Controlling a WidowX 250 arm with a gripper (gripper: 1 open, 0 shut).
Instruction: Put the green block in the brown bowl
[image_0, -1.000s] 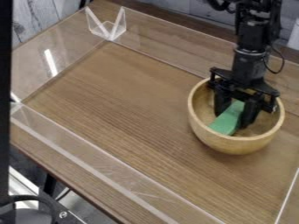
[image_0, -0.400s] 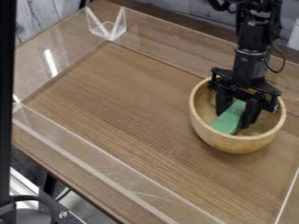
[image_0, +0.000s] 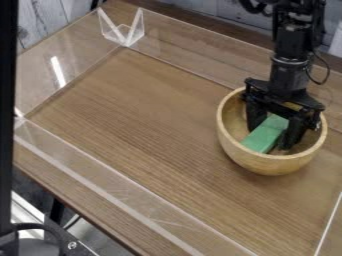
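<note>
With the gripper spread apart around the green block inside the brown bowl, the block could be snagged and dragged out if the fingers are lifted carelessly.

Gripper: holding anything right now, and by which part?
Nothing held. The gripper is open, fingers either side of the green block, which lies in the brown bowl.

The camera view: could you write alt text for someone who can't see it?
A black robot gripper points straight down into a round brown bowl near the right edge of a wooden table, its jaws open on either side of a green block lying inside the bowl. Low clear plastic walls border the table.
</note>
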